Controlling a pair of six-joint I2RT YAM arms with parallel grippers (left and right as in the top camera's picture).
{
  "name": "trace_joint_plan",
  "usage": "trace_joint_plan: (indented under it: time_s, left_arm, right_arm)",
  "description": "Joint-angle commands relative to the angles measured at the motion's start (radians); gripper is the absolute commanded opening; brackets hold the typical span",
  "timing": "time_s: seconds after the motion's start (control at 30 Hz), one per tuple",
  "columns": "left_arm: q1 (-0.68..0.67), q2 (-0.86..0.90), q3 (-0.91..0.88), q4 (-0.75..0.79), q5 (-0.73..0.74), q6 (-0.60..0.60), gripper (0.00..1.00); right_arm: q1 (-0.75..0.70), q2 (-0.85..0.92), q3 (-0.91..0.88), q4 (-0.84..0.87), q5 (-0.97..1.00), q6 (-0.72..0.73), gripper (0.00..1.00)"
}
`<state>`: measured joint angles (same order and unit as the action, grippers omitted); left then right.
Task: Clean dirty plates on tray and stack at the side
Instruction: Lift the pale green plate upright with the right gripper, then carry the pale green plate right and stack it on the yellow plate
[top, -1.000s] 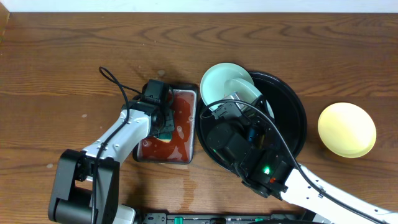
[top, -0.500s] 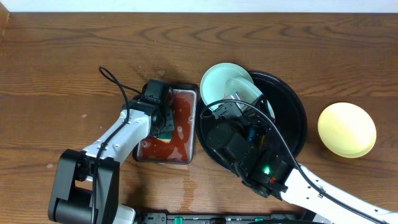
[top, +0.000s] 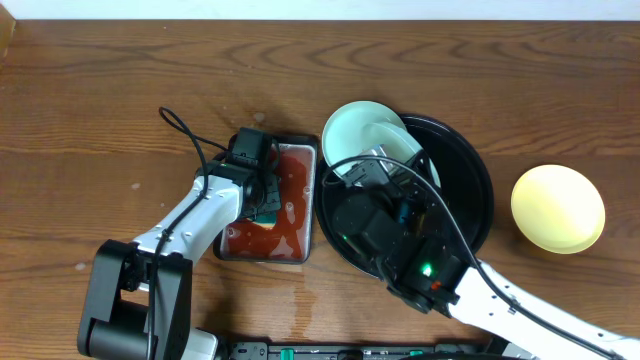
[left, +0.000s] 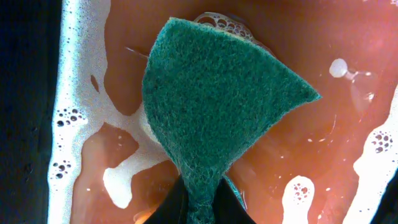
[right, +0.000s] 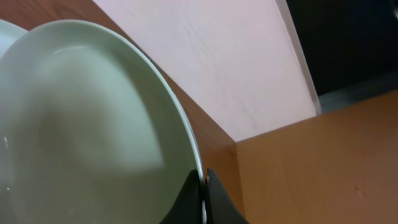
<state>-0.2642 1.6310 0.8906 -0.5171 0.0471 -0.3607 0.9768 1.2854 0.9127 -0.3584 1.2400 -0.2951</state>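
sponge (left: 217, 106) in the left gripper (left: 203, 200): the fingers are clenched on one pinched corner, so the green pad fans out ahead of them and lies on the red liquid (left: 348, 124) of the small tray (top: 314, 215), with white foam (left: 74, 93) around it. held this way, it looks set to soak up soapy liquid before any wiping. from above, this gripper sits over the small tray's left half, well apart from the plates.

the right gripper (right: 204, 186) is grasping the white plate (top: 398, 148) by its rim. the edge runs straight into the narrow slit between the two fingertips, and the bowl of the plate spreads up and to the left of them. the plate stands tilted on edge over the left part of the tray (top: 470, 190), probably to present its face for scrubbing. in the wrist view its tint looks faintly green, so the colour is not sure.

the mint plate (top: 350, 125) lies just behind the white one, overlapping the tray's upper left rim. the yellow plate (top: 558, 208) sits alone on the table (top: 120, 100), right of the tray and not touching it, which i take to be the stacking spot. no sponge touches any plate yet.
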Motion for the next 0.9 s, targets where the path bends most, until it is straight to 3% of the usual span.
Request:
trace_joint_plan:
  time_s: [0.0,0.1,0.33,0.7,0.87]
  left_arm:
    - [0.004,0.015,-0.010,0.003,-0.002,0.020,0.08]
    - [0.004,0.015,-0.010,0.003,-0.002,0.020,0.07]
    - [0.004,0.015,-0.010,0.003,-0.002,0.020,0.07]
    - [0.004,0.015,-0.010,0.003,-0.002,0.020,0.08]
    - [0.004,0.015,-0.010,0.003,-0.002,0.020,0.07]
  right_arm:
    - [-0.031,0.019,0.021,-0.001,0.019,0.090,0.01]
    - [-0.071,0.022,0.021,-0.039,-0.064,0.214,0.01]
    - [-0.305,0.022,0.021,-0.225,-0.372,0.660,0.01]
    - [-0.921,0.022,0.021,-0.300,-1.044,0.774,0.01]
    - [-1.196,0.022,0.013,-0.341,-1.235,0.808,0.01]
